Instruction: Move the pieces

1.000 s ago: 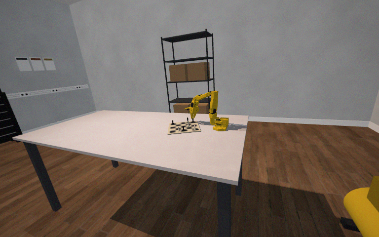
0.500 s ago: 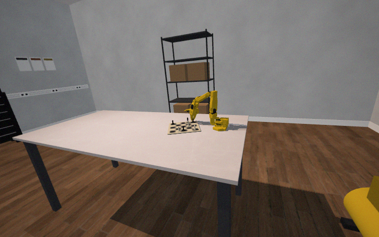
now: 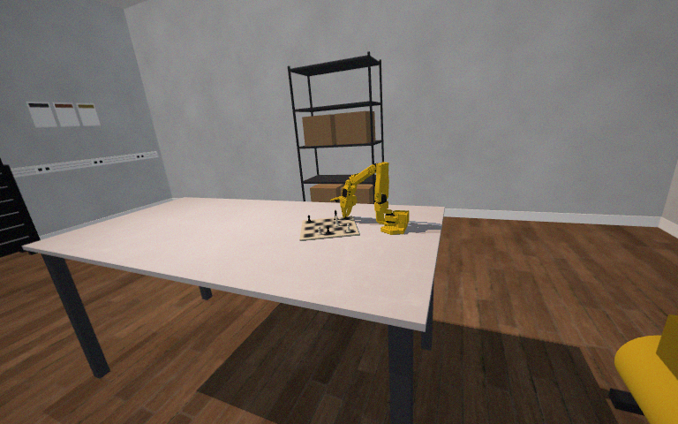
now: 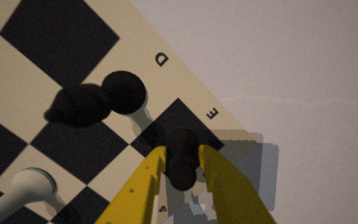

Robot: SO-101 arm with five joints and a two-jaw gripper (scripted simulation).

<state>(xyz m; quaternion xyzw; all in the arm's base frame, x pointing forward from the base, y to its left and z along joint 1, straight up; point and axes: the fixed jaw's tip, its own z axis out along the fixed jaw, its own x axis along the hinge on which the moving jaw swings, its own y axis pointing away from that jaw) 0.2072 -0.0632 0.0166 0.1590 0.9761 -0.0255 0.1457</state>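
In the wrist view my gripper [image 4: 182,151] is low over the board's corner, its two yellow fingers on either side of a black piece [image 4: 183,161]. That piece stands on the dark corner square by the letter E. The fingers are slightly apart and I see no squeeze on it. Another black piece [image 4: 118,93] stands on the light square by the letter D, one square away. A white piece [image 4: 25,187] is at the lower left. In the exterior view the arm [image 3: 370,190] reaches down to the far-right corner of the chessboard [image 3: 330,228].
Several other black and white pieces stand on the board in the exterior view, such as one at its far-left corner [image 3: 309,218]. The arm's base [image 3: 395,222] sits right of the board near the table's edge. A black shelf with boxes [image 3: 340,130] stands behind.
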